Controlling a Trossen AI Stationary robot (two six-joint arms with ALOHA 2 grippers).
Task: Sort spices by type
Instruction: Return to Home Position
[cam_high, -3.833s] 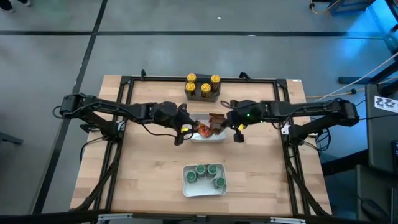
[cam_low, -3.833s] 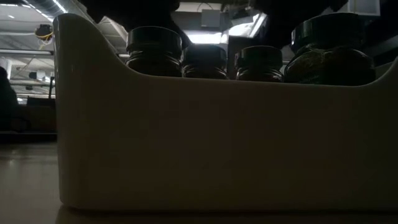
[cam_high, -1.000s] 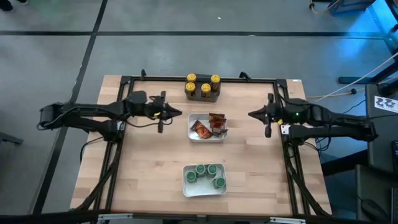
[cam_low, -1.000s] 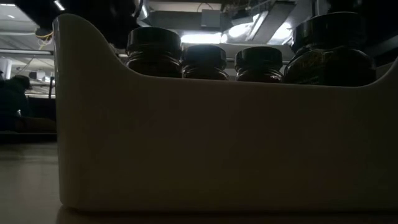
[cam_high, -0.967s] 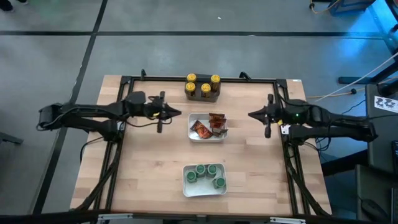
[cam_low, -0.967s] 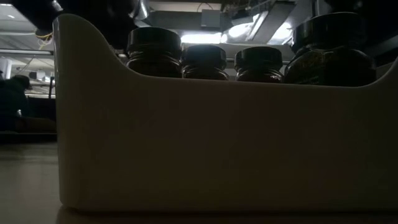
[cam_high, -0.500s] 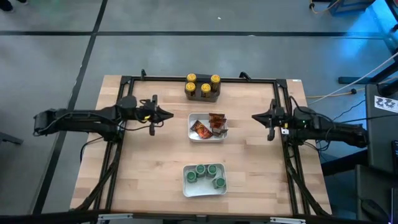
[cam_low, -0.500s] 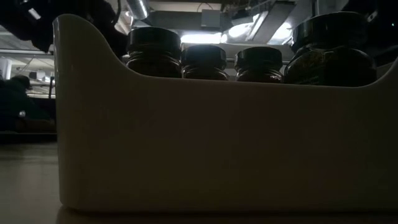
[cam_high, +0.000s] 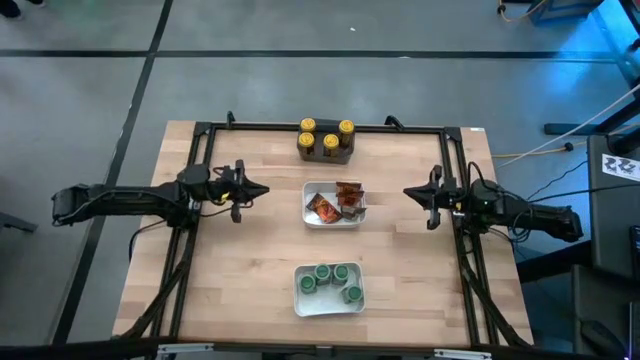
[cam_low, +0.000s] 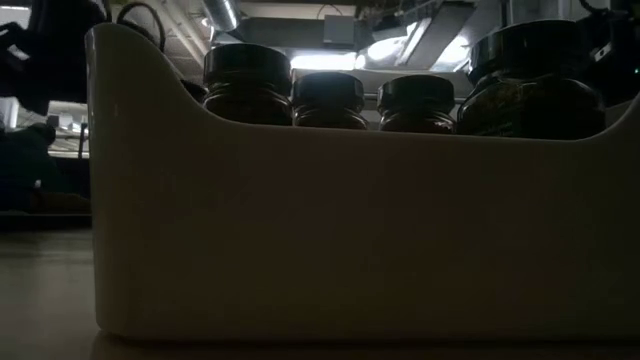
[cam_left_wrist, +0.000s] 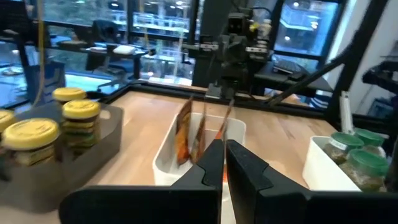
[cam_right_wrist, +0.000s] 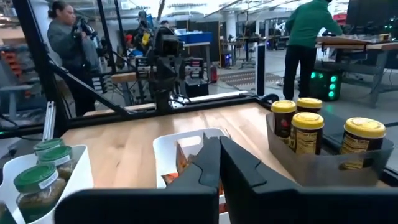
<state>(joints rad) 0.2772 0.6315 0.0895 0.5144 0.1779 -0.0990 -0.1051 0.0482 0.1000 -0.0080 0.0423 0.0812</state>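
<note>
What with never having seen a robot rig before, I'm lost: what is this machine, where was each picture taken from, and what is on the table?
It is a robot with two dark arms at a wooden table. Each arm ends in a two-finger tool; the left tool and right tool are both shut, holding nothing, out at the table's sides. The high view looks straight down; the low view sits at table height, against the near tray; the wrist views look out from each arm. On the table: yellow-lidded jars in a dark holder, orange packets in the middle tray, green-lidded jars in the near tray.
</note>
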